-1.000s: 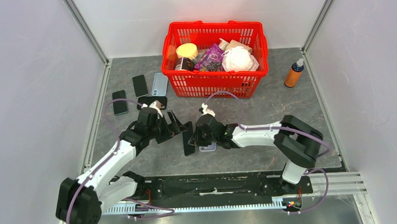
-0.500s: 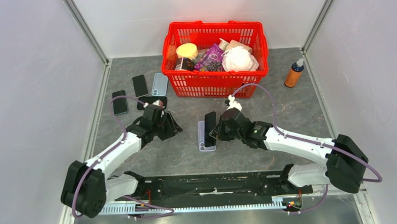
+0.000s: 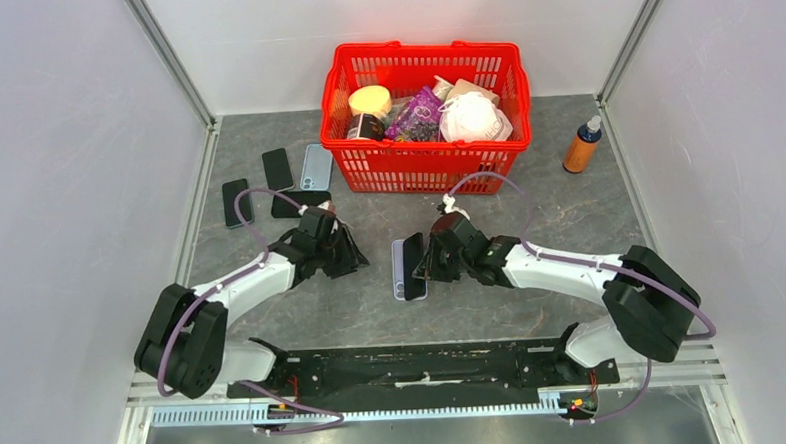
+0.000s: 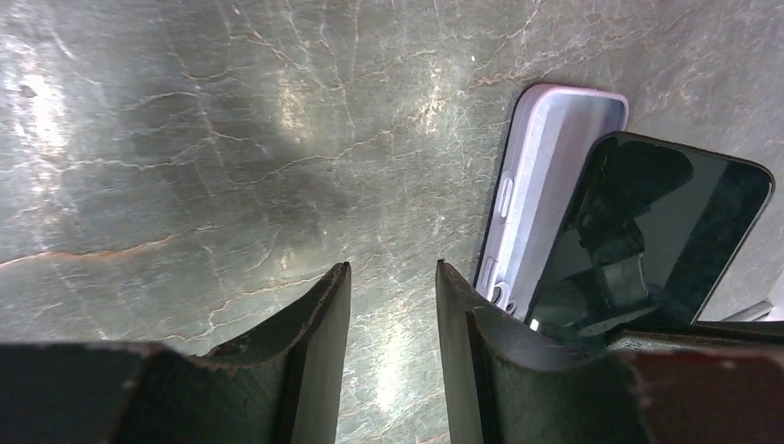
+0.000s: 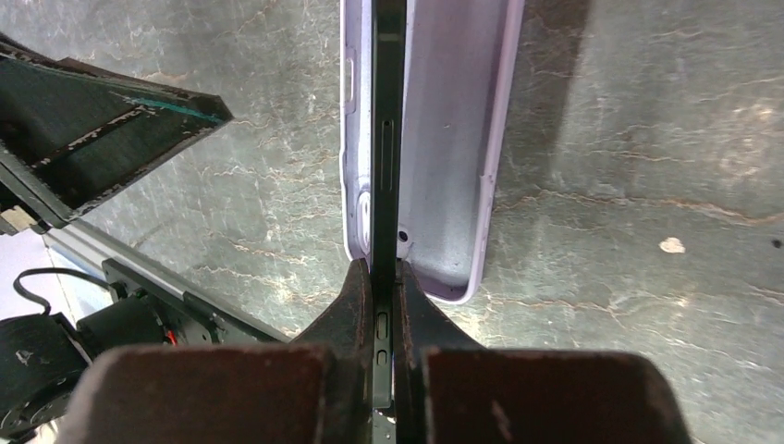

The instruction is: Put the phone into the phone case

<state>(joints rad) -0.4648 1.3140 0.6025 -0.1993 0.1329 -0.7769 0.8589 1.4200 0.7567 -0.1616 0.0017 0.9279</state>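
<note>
Now the right claw (image 5: pixel 384 268) is clamped on the phone (image 5: pixel 388 139), its two fingers pressed against the phone's front and back near one end. The phone stands on its long edge over the lilac phone case (image 5: pixel 453 139), which lies hollow side up on the grey marbled surface (image 3: pixel 528 206). Seen from the right wrist, the phone's edge runs along the case's length, close to the wall with the button cut-outs. Whether the phone touches the case cannot be told. From the left wrist, the dark screen tilts across the case's far side. The left claw (image 4: pixel 393 273) hangs low over bare surface just beside the case, its fingers parted a little with nothing between them. Farther back stand a red basket (image 3: pixel 427 165) of goods and an orange bottle (image 3: pixel 583 146).
</note>
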